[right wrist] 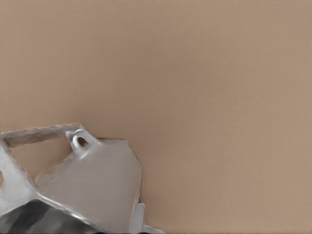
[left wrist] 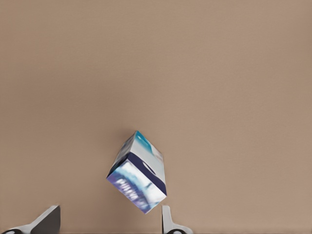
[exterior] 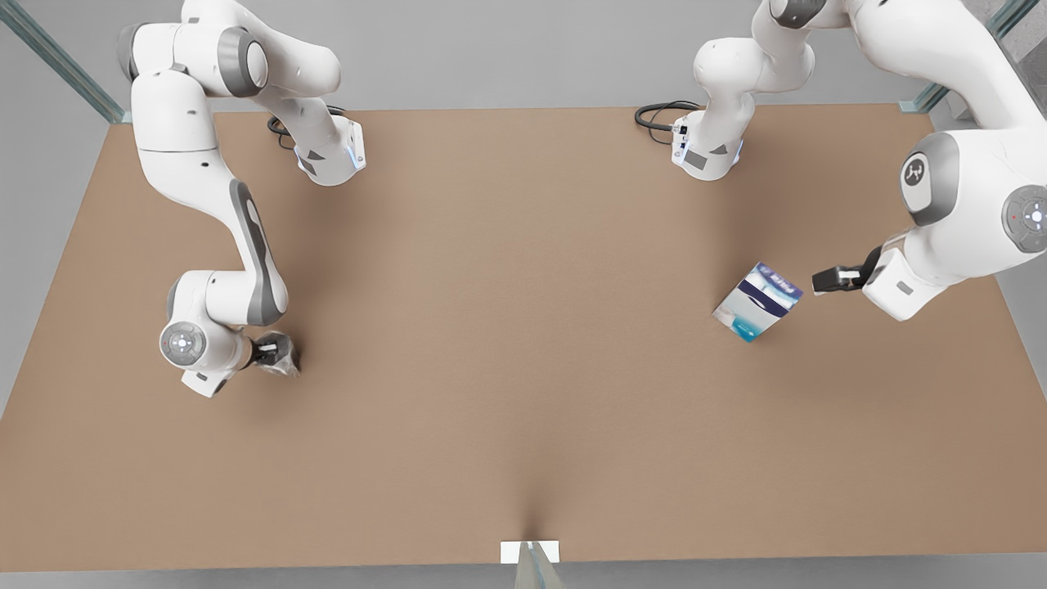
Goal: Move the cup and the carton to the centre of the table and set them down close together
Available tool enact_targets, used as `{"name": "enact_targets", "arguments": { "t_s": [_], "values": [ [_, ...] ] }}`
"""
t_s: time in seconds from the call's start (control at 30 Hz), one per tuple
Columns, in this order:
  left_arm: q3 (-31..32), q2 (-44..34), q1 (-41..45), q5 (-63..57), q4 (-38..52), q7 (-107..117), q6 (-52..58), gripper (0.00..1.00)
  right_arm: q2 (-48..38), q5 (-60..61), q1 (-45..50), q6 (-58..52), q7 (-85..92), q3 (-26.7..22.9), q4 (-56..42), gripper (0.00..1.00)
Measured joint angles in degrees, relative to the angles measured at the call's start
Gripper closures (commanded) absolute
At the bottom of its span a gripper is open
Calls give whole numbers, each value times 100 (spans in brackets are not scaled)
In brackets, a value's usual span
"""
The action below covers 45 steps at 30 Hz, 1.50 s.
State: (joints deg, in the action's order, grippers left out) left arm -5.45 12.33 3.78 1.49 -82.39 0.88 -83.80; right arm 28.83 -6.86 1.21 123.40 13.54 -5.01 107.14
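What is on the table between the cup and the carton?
Nothing: in the front view only bare brown table lies between the cup, at the right gripper, and the carton near the left gripper.

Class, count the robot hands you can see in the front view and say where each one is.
2. The right hand is at the cup on the front view's left; the left hand is open beside the carton on its right.

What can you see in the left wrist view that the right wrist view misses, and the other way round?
The left wrist view alone shows the carton, blue-banded with a turquoise end, lying apart from the left gripper, whose fingers are open. The right wrist view alone shows the silvery faceted cup, close up at the right gripper. Both share the plain brown table.
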Motion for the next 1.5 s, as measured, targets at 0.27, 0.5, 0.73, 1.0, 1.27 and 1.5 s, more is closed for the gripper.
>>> {"name": "enact_targets", "arguments": {
  "t_s": [0.27, 0.5, 0.73, 1.0, 1.27, 1.5],
  "values": [
    [-513, -303, 236, -32, -1222, 750, -1293, 0, -49, 98, 190, -295, -153, 9, -472, 79],
    [-833, -713, 334, 84, -2969, 1107, -2920, 0, 1107, 1322, 2373, -822, -2570, 26, -2731, 79],
    [-930, -723, 363, 320, -3441, 1220, -3063, 0, 1957, 1657, 3047, -156, -3620, 774, -3653, 79],
    [-925, -711, 441, 413, -3513, 2777, -3001, 0, 2110, 1485, 3174, 111, -3726, 925, -3732, 0],
    [-923, -760, 522, 428, -3850, 2887, -3055, 0, 916, 1338, 2838, -1419, -3655, 825, -3705, 0],
    [-922, -705, 600, 574, -3863, 3339, -3054, 0, -1038, 766, 836, -2373, -2263, 340, -2725, 0]
  ]
}}
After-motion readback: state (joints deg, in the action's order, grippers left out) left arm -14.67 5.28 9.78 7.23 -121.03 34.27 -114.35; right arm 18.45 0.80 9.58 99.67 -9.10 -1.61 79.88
